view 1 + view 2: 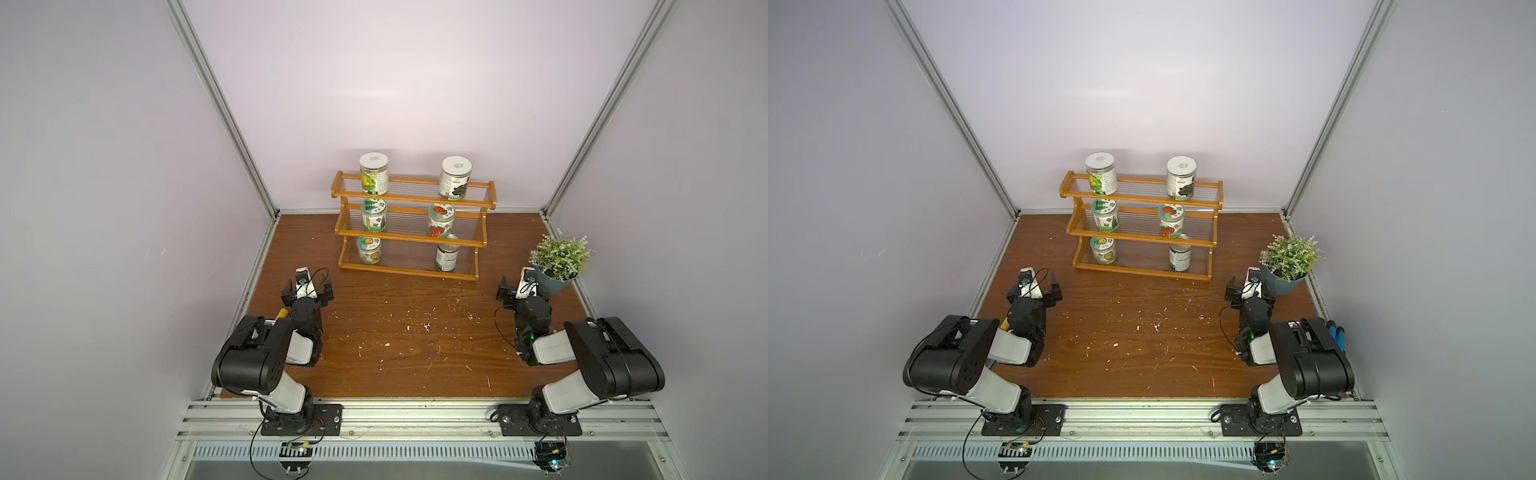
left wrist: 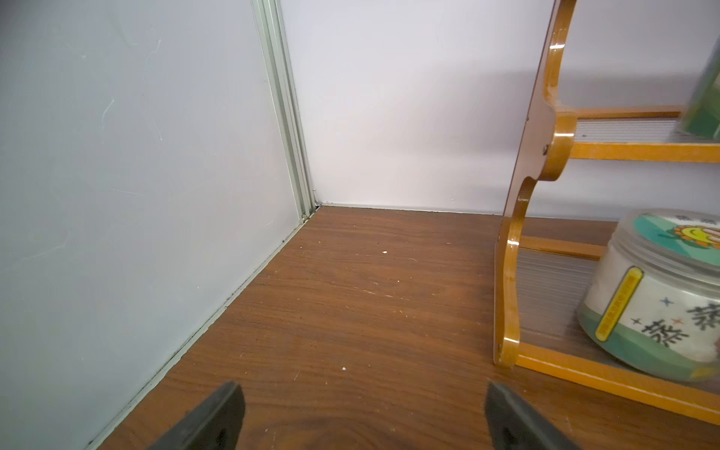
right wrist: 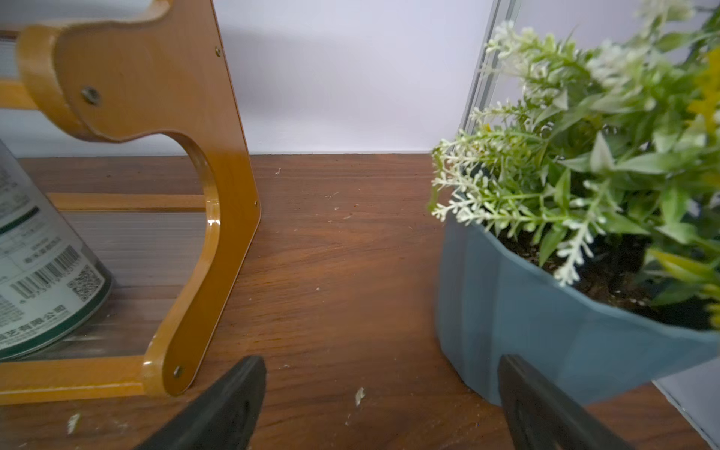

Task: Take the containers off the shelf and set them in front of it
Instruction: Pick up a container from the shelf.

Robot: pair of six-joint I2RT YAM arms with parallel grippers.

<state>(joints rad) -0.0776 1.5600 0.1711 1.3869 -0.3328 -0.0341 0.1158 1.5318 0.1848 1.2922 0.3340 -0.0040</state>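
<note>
A three-tier wooden shelf [image 1: 409,237] stands at the back edge of the tabletop [image 1: 415,353], holding all six containers [image 1: 374,173], two per tier. The left gripper [image 2: 362,393] and right gripper [image 3: 380,362] hover near the shelf's front corners. Both have their jaws wide and empty, the right just beside a potted plant [image 1: 555,282].

The whole worktop [image 1: 415,353] is viewed from high above its near edge in both top views, facing the back wall [image 1: 415,83]. From the left wrist, the left end of the shelf [image 2: 508,280] is seen low and close; from the right wrist, its right end and the plant pot [image 3: 545,331].
</note>
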